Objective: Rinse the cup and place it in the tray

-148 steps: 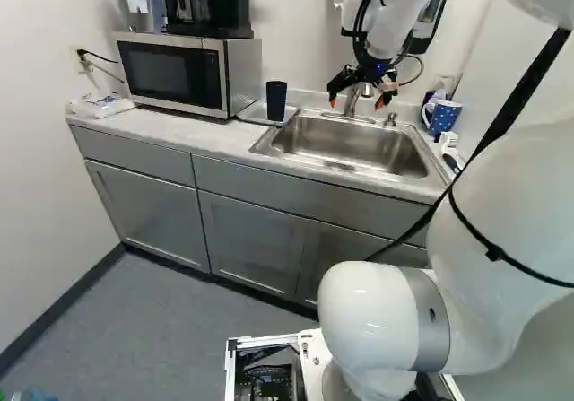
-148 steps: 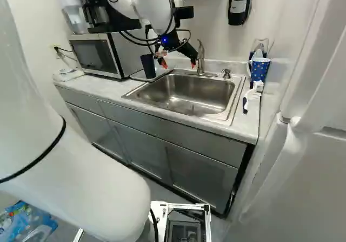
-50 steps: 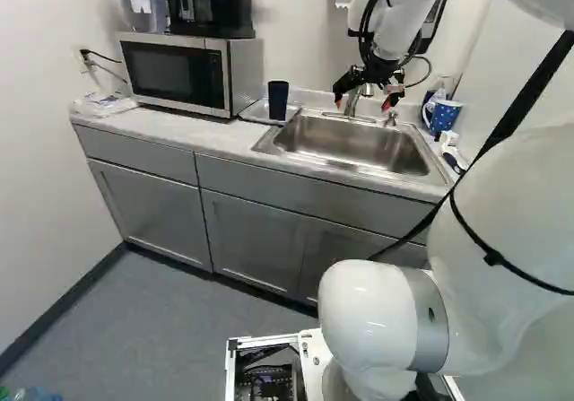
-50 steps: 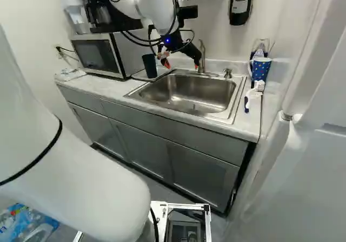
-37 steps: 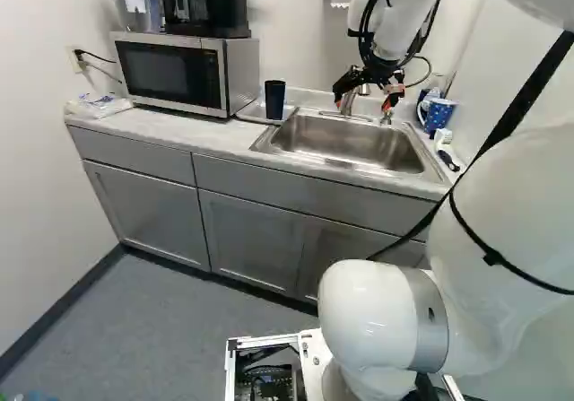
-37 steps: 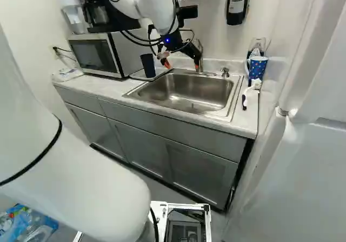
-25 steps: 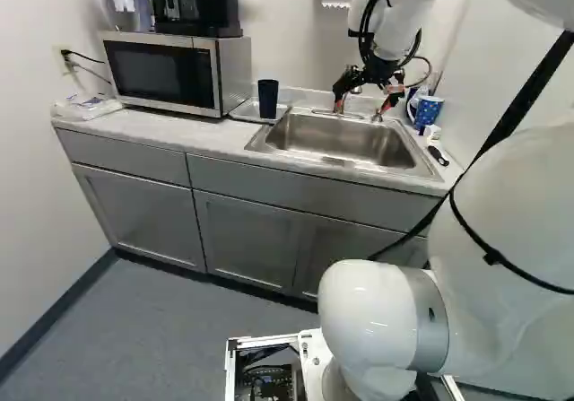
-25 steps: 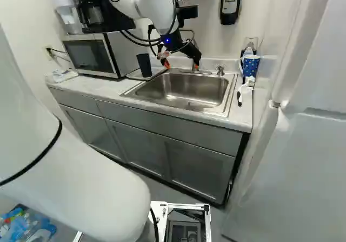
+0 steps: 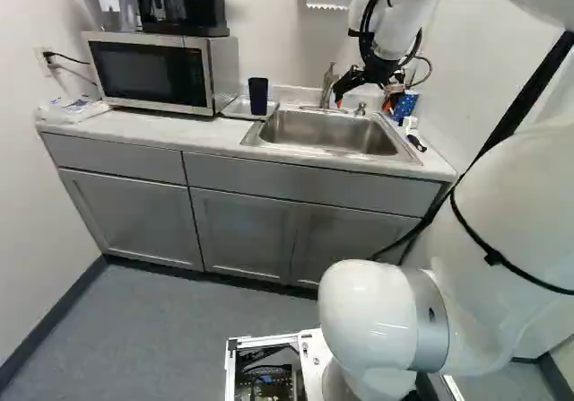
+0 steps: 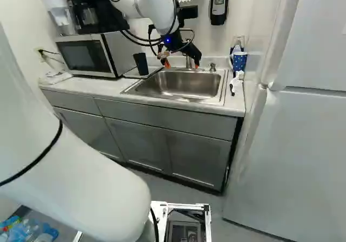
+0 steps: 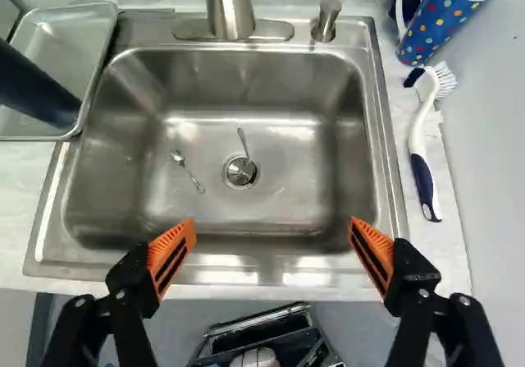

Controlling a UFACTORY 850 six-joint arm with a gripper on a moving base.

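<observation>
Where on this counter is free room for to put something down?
The counter is bare before the microwave, between the white package and the tray, which holds the dark cup. Beyond the sink, the brush and mug make it crowded.

Base (image 9: 311,356) has moved, turning right, claw (image 9: 363,105) slightly shifted

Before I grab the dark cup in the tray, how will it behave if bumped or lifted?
Probably tippy: the cup is tall and narrow, standing upright in the tray. Its smooth, handleless side may slip, especially if wet. Likely rigid, judging by its straight wall.
</observation>
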